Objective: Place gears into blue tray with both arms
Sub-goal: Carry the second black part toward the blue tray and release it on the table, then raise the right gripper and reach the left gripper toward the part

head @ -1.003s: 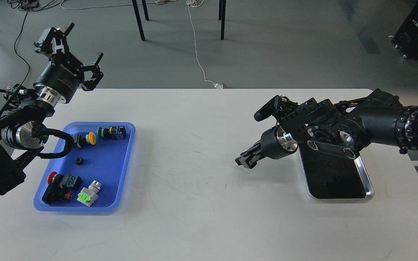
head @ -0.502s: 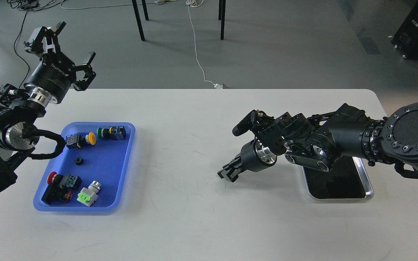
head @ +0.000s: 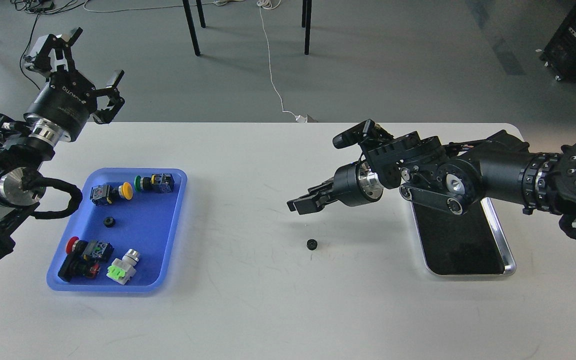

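Note:
One gear [head: 311, 244], small, black and toothed, lies alone on the white table, just below and right of my right gripper [head: 302, 202]. That gripper hovers above the table, points left and is open, holding nothing. A second gear [head: 109, 221] rests inside the blue tray [head: 172, 220] at the left, among the push-button switches. My left gripper [head: 79, 66] is raised behind the table's far left corner, well above the tray, with its fingers spread wide and empty.
A shiny steel tray [head: 502, 241] with a dark inside sits at the right, partly under my right arm. Several colour-capped switches [head: 112, 192] fill the blue tray. Chair legs and cables stand on the floor beyond the table.
My right gripper moved left and down to the table, let go of a gear there and rose again. My left arm drifted left and back.

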`<act>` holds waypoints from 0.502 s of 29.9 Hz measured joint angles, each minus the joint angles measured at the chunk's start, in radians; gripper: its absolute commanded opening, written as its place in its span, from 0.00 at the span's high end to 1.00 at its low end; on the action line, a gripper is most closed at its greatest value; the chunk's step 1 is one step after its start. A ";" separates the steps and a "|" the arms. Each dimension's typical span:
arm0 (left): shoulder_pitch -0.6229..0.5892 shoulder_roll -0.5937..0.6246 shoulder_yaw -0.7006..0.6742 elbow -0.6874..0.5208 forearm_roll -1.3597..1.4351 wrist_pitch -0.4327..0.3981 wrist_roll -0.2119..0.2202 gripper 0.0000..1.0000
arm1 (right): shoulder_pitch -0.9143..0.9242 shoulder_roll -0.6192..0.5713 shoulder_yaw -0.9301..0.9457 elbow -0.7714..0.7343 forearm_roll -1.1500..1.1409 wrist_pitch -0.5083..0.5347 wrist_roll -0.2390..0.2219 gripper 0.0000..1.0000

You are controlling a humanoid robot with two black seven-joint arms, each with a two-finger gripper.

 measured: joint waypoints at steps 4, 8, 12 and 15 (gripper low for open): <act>-0.011 0.002 0.002 -0.008 0.011 -0.005 0.006 0.02 | -0.023 -0.146 0.150 0.010 0.062 0.001 0.000 0.07; -0.059 -0.002 0.006 -0.055 0.104 -0.019 0.011 0.02 | -0.123 -0.296 0.341 0.034 0.152 0.007 0.000 0.06; -0.104 -0.006 0.010 -0.148 0.299 -0.015 0.018 0.02 | -0.264 -0.418 0.515 0.068 0.266 0.011 0.000 0.05; -0.132 -0.025 0.027 -0.225 0.472 -0.005 0.079 0.02 | -0.371 -0.501 0.621 0.106 0.351 0.014 0.000 0.04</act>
